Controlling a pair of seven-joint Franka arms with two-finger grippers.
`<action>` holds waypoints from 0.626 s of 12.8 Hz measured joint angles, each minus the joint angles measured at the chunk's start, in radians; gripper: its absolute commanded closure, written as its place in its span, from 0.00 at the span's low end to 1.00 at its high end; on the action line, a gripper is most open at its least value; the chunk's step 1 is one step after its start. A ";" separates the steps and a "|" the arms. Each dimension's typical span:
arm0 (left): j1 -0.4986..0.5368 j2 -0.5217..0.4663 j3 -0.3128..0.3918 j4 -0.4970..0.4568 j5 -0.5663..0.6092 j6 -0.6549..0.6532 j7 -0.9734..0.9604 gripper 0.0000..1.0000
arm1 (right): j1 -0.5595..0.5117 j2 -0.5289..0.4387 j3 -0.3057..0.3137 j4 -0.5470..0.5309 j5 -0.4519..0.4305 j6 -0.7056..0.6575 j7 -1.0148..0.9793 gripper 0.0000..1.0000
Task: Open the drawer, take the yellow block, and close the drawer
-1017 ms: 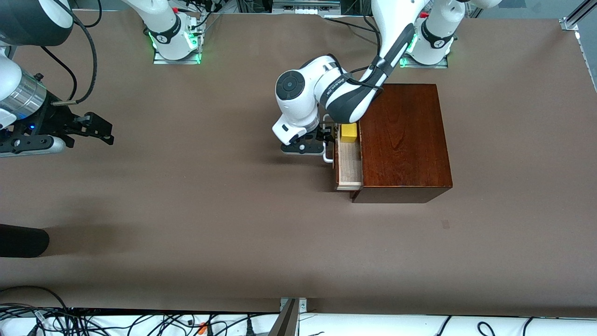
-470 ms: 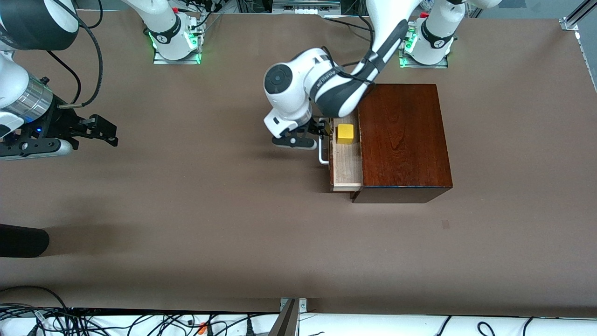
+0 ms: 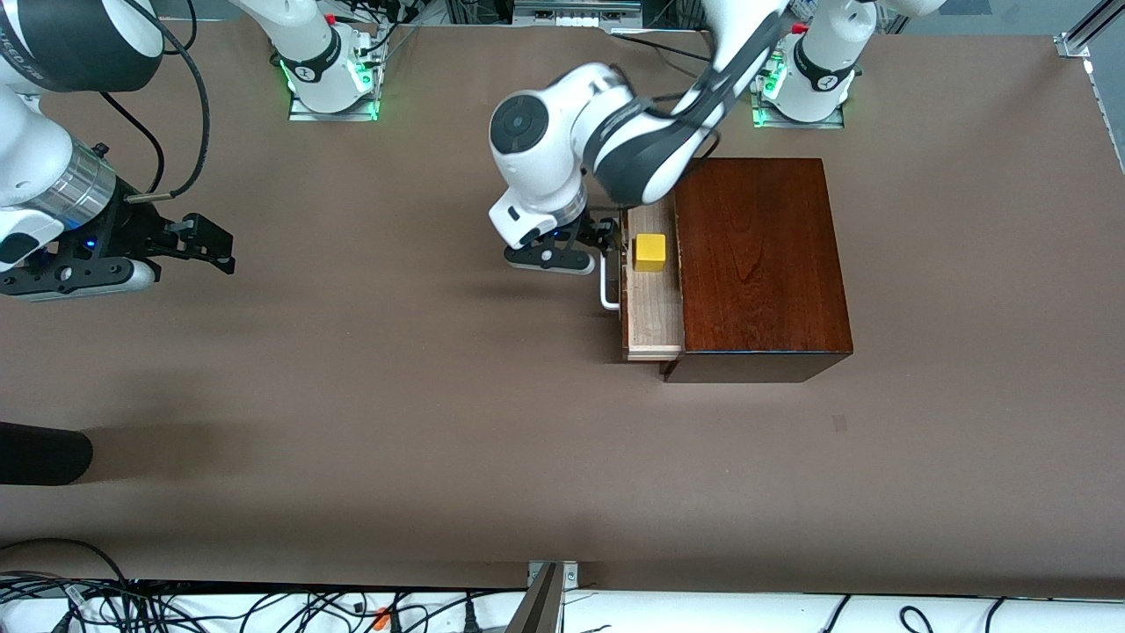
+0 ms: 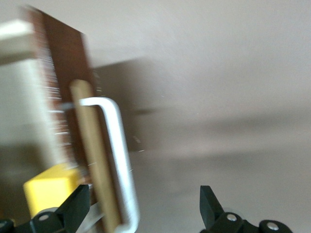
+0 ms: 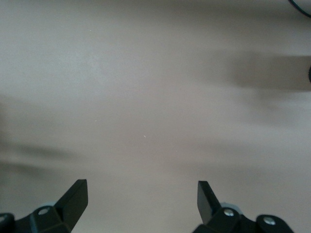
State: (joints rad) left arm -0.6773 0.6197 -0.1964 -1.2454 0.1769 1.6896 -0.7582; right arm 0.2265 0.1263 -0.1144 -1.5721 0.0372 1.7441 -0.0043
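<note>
Right of centre in the front view the drawer (image 3: 651,294) stands pulled out, baring the yellow block (image 3: 650,251) inside for picking, the left claw (image 3: 608,239) spread wide at its handle (image 3: 606,286), while the right claw (image 3: 220,250), apart, waits over bare table (image 3: 352,422) at mid-left.

Brown table (image 3: 369,396), dark wooden box (image 3: 760,264) resting on it

left arm (image 3: 615,132): glossy white shells, dark grey joint bands, round dark cap, black cable along it | right arm (image 3: 53,176): white shell, brushed silver wrist ring, small blue light, black looping cables | bases: green lights | fingers (image 5: 73,196): black, wedge-shaped, round screws at mounts
</note>
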 measured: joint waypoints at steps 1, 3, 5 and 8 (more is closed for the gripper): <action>0.018 -0.031 0.001 0.025 -0.009 -0.044 0.001 0.00 | 0.001 0.002 0.000 0.000 0.001 0.000 0.000 0.00; 0.086 -0.098 0.001 0.049 -0.014 -0.117 0.005 0.00 | 0.014 0.016 0.001 0.000 0.005 0.000 -0.001 0.00; 0.187 -0.147 -0.001 0.050 -0.025 -0.160 0.085 0.00 | 0.048 0.032 0.004 -0.001 0.005 0.000 -0.001 0.00; 0.315 -0.182 -0.001 0.050 -0.040 -0.217 0.264 0.00 | 0.137 0.062 0.008 -0.005 0.006 -0.009 -0.007 0.00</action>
State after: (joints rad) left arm -0.3627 0.4379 -0.1973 -1.1953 0.1372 1.4721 -0.4939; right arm 0.3639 0.1880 -0.1060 -1.5770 0.0432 1.7350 -0.0115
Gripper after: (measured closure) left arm 0.000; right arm 0.000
